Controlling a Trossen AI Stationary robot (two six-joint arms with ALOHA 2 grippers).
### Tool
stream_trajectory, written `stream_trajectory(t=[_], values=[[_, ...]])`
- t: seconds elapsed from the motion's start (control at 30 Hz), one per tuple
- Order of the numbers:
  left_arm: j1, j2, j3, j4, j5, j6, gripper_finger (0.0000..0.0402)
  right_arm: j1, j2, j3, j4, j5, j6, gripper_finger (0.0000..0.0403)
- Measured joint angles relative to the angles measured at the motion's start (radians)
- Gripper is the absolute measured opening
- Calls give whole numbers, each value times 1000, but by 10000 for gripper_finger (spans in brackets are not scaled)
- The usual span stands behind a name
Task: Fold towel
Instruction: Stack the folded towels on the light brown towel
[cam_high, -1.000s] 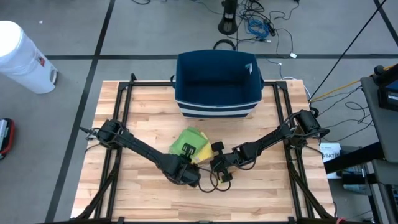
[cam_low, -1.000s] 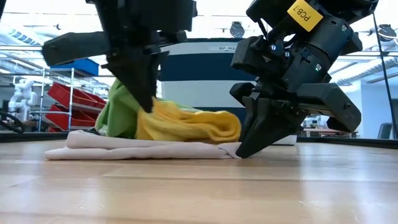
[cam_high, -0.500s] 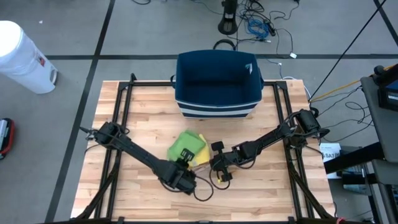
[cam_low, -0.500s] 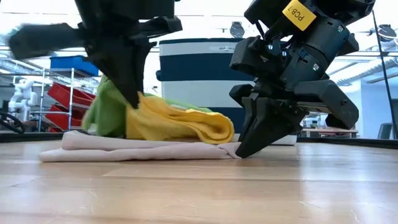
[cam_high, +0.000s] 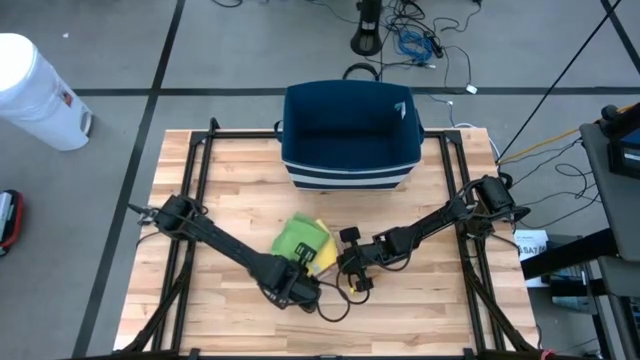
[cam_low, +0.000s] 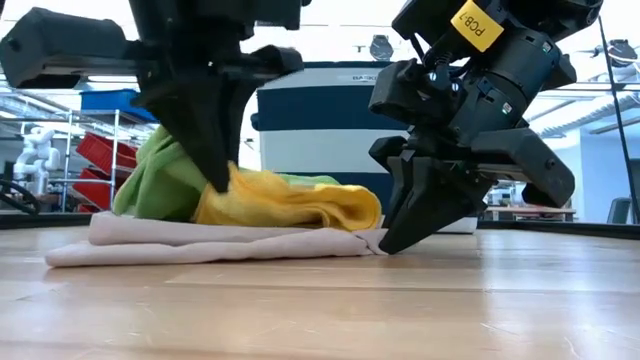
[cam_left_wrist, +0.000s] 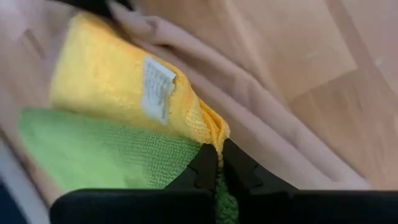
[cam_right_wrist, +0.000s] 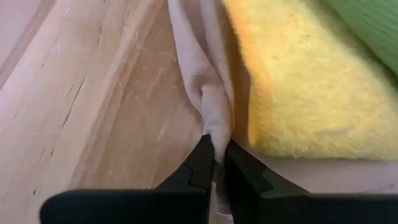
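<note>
Right gripper (cam_right_wrist: 214, 163) pinches the beige towel's (cam_right_wrist: 199, 74) edge at lower centre of the high view; left gripper (cam_left_wrist: 219, 169), just left of it, is clamped on the yellow cloth (cam_left_wrist: 106, 74) piled with a green cloth (cam_left_wrist: 93, 152) on that towel.
</note>
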Motion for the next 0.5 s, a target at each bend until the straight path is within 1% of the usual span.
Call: stream_trajectory(t=[0.13, 0.23, 0.37, 0.5], values=[[13, 21, -18, 39, 83, 31, 11, 0, -18, -1, -4, 2, -20, 29], [20, 35, -50, 51, 100, 32, 11, -1, -48, -5, -30, 6, -39, 42], [24, 35, -91, 87, 99, 31, 11, 1, -105, -8, -69, 2, -59, 76], [25, 35, -97, 103, 98, 31, 12, 0, -163, -5, -73, 7, -72, 112]])
